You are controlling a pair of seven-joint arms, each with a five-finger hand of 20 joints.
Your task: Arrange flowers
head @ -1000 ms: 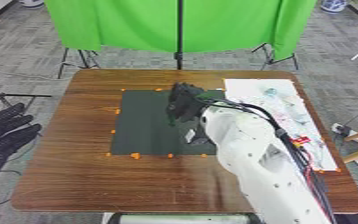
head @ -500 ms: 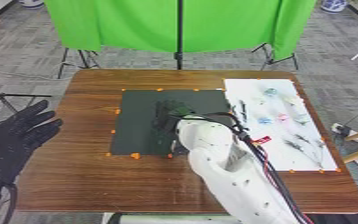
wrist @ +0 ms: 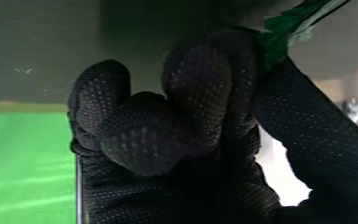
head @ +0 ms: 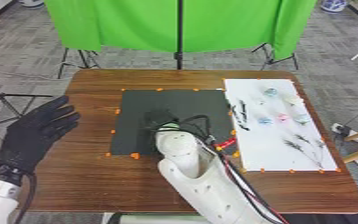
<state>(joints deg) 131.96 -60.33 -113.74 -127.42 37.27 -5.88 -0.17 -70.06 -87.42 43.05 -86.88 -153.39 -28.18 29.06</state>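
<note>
Brown wooden counter (head: pixel 82 185) across the middle and lower frame. At its centre, a dark mat (head: pixel 135 137); at right, a white sheet (head: pixel 264 150). Left hand (head: pixel 38 135), frame left, fingers extended, holding nothing. Right hand (head: pixel 162 120), over the mat, pinches green leaves (wrist: pixel 289 22) between thumb and fingers. On the sheet: feathery sprigs (head: pixel 293 145), lower right; above them, small blue (head: pixel 264 120) and pink flowers (head: pixel 282 117).
</note>
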